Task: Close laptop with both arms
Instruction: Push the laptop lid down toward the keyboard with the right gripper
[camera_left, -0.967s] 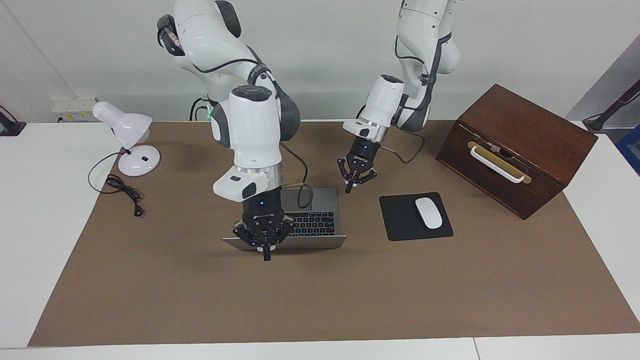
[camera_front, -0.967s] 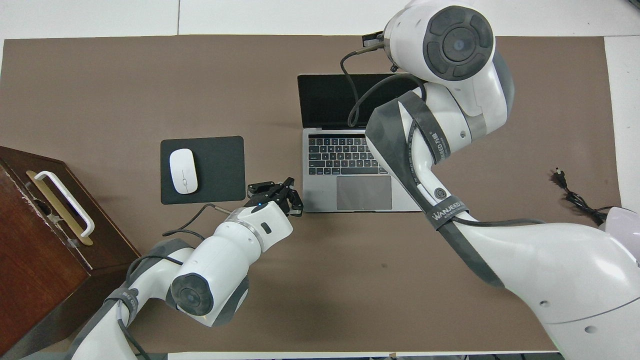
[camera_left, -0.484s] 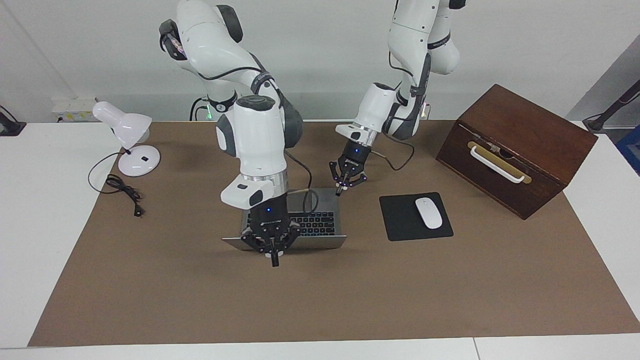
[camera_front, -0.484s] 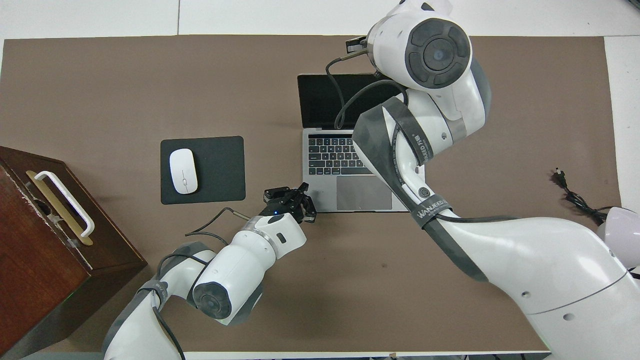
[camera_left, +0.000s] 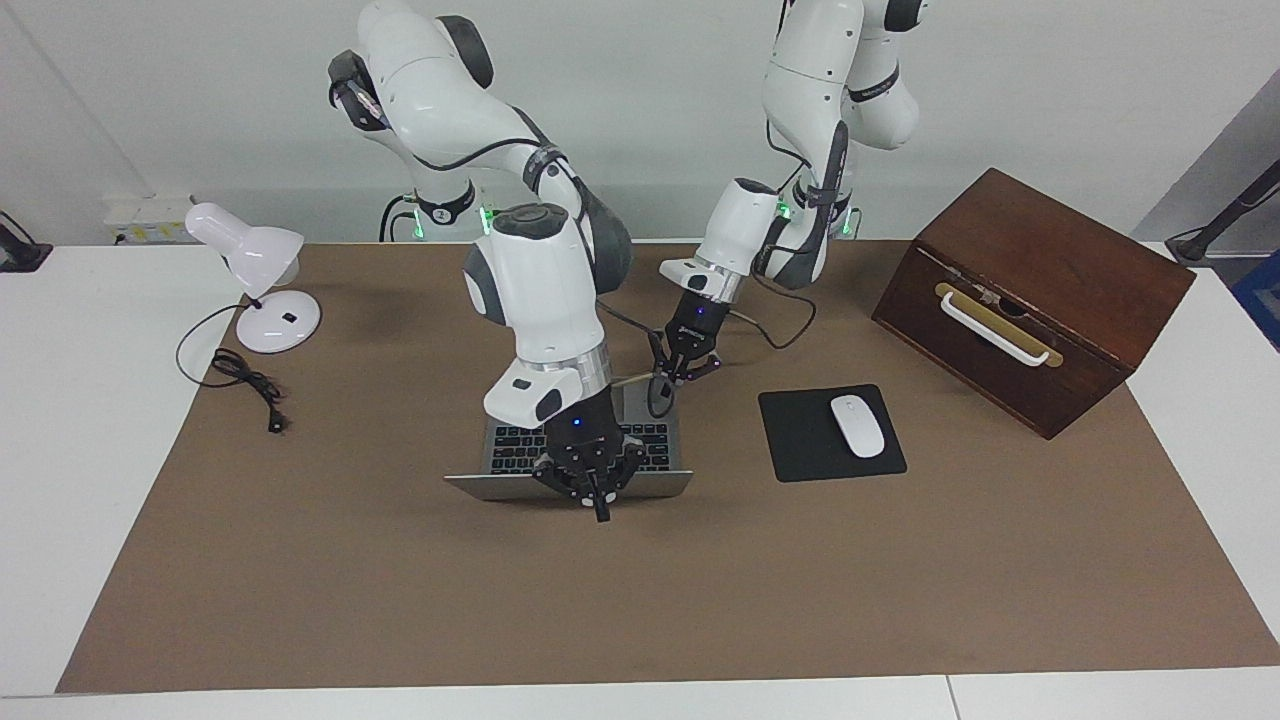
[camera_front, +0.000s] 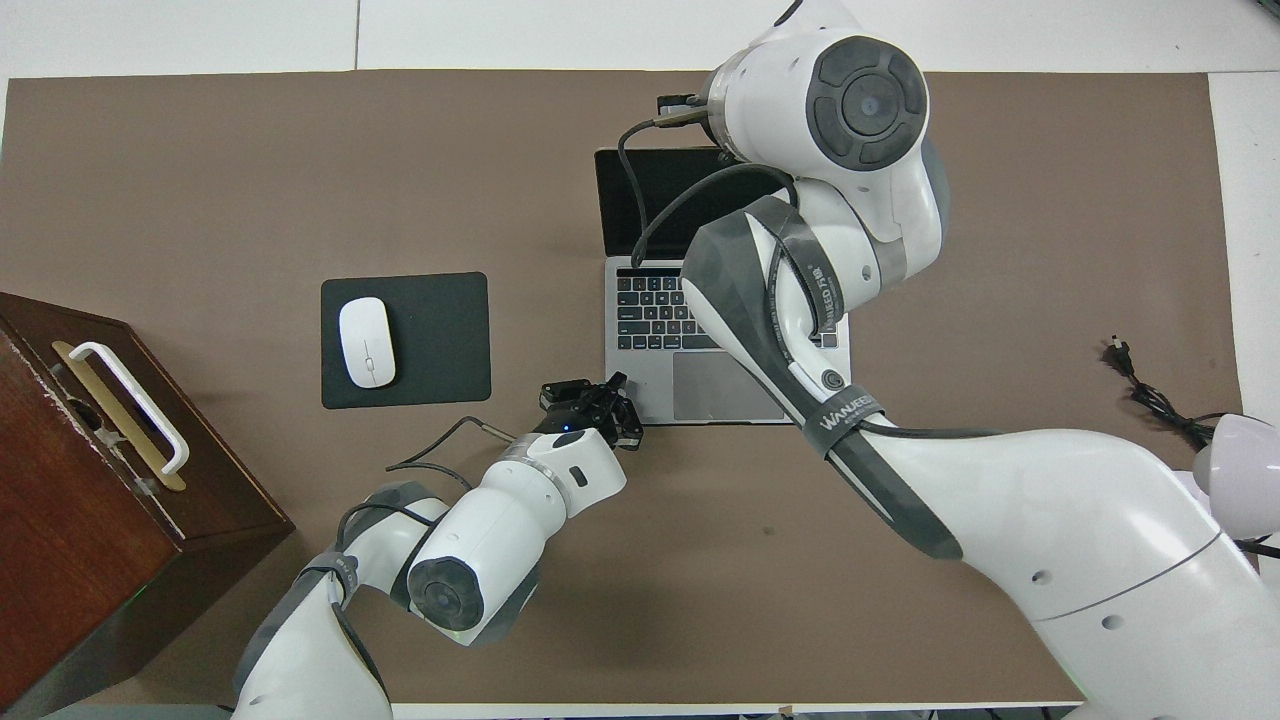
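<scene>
The laptop stands open on the brown mat, its lid leaning away from the robots. The overhead view shows its dark screen, black keys and grey trackpad. My right gripper is shut and points down at the lid's top edge, toward the left arm's end of it; in the overhead view the right arm's wrist hides it. My left gripper hangs at the laptop base's corner nearest the robots, toward the left arm's end, and also shows in the overhead view.
A black mouse pad with a white mouse lies beside the laptop toward the left arm's end. A brown wooden box with a white handle stands past it. A white desk lamp and its cable are at the right arm's end.
My right gripper has slid along the lid's top edge toward the left arm's end. My left gripper has moved in to the laptop's near corner. The lid's angle looks unchanged.
</scene>
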